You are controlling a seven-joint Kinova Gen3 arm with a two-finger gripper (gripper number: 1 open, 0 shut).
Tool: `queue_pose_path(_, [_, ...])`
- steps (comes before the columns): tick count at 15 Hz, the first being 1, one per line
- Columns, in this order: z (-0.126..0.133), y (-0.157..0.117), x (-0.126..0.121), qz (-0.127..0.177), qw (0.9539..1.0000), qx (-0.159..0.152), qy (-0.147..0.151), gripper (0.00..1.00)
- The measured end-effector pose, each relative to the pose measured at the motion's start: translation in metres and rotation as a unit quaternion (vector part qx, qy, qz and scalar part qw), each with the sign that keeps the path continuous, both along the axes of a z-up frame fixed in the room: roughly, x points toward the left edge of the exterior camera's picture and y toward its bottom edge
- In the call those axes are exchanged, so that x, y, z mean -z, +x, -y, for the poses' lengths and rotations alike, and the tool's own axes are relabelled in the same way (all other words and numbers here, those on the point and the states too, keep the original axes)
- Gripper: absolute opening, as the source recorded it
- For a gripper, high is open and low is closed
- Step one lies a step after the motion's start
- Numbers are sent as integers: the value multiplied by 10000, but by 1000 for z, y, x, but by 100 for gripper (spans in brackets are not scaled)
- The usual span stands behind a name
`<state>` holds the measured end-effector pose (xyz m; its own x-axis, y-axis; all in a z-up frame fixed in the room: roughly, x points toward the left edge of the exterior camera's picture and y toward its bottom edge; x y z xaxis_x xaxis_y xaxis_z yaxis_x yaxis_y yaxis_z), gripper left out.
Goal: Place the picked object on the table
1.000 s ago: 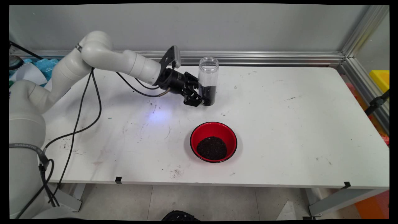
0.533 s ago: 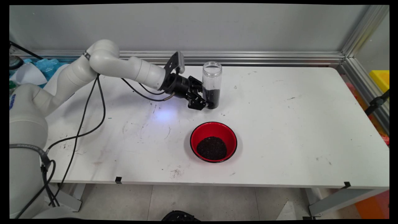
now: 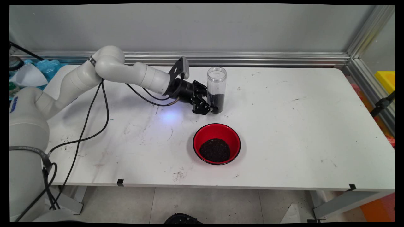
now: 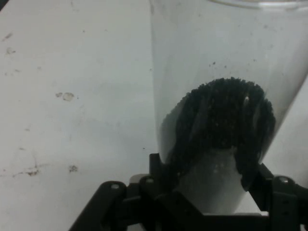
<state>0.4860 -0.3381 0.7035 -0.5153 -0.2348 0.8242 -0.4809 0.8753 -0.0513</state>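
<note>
A clear cylindrical jar [image 3: 216,90], open-topped and part-filled with coarse black granules, was clasped near its base by the black gripper [image 3: 210,108] and had been brought lower and slightly right, just beyond a round red bowl [image 3: 217,143] of the same grains on the scuffed white table [image 3: 300,126].

The jar [image 3: 216,90] stands on the table [image 3: 300,126] behind the bowl [image 3: 216,143], gripper [image 3: 212,109] at its left.

We note the jar [image 4: 221,96] cut off at the hand view's top edge, its base hidden behind the gripper [image 4: 207,168], the linkage cut off at the bottom edge.
</note>
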Motion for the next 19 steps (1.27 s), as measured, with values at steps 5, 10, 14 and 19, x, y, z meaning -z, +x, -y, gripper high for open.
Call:
queue_pose_path(5, [-1,0,7,-11,10000,-1,25,0])
queue_pose_path(10, [-4,0,13,-3,10000,34,79,0])
queue_pose_path(14, [-7,1,17,16,9999,66,122,0])
queue_pose_path(19, [-11,4,21,45,9998,94,176,100])
